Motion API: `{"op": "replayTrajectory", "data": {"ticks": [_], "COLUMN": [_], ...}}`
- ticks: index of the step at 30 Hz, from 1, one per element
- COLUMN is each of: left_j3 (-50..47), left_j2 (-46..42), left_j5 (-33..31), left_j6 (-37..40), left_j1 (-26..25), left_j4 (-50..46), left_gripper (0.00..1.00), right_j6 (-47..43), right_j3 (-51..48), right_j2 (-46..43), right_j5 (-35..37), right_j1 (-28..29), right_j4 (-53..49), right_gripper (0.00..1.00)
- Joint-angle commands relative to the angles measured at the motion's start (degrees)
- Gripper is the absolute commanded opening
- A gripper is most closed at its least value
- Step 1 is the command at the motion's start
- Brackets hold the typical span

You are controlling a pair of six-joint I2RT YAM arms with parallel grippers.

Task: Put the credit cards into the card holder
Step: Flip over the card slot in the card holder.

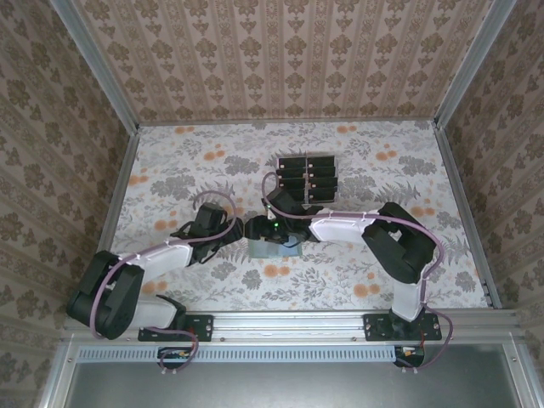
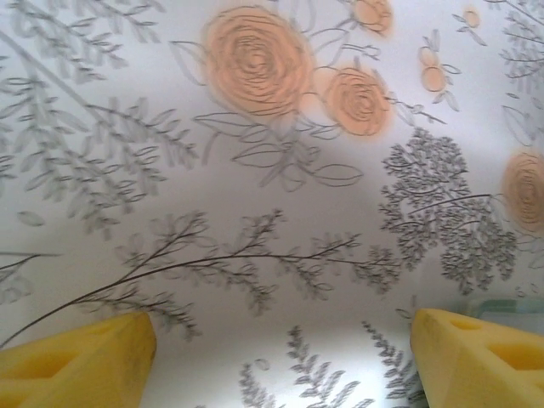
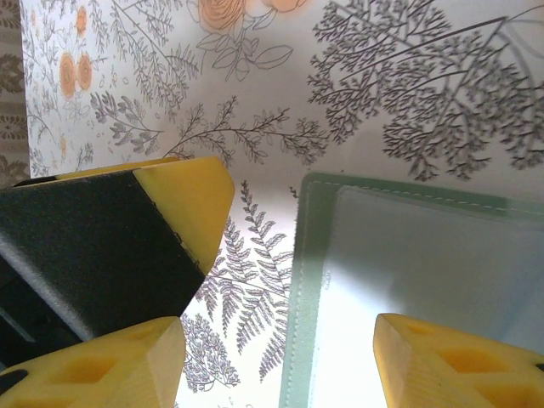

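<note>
The tablecloth (image 2: 255,221) under the left gripper (image 2: 280,361) is white, printed with grey ferns and soft orange roses. That gripper's fingers (image 2: 76,361) are bright yellow. Beside the right gripper (image 3: 276,361), a further finger (image 3: 102,255) is yellow, faced in matte black. Between the right fingertips the card holder (image 3: 408,272) is pale sage green with lighter stitching. Beyond the grippers the credit cards (image 1: 306,177) are black, and the walls (image 1: 289,59) carry beige damask.

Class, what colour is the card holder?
The card holder is pale sage green, clearest in right wrist view.
</note>
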Motion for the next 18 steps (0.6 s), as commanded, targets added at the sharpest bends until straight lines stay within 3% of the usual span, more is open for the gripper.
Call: {"op": "replayTrajectory", "data": {"ticks": [1,18], "left_j3": [-0.8,-3.2], "left_j2": [-1.8,-7.8], "left_j5": [-0.8,-2.1], "left_j6": [-1.7,-0.9], "left_j1": [0.3,1.9], "left_j4": [-2.1,-5.8], "left_gripper": [0.81,0.82], "right_j6": [-0.6,-4.7], "right_j3": [2.8,24.3], "right_j2": [1.7,12.5], "right_j5": [-2.6,-5.8], "right_j1": [1.9,2.6], "right_j4": [-1.8,-7.2], "right_gripper": [0.63,0.62]}}
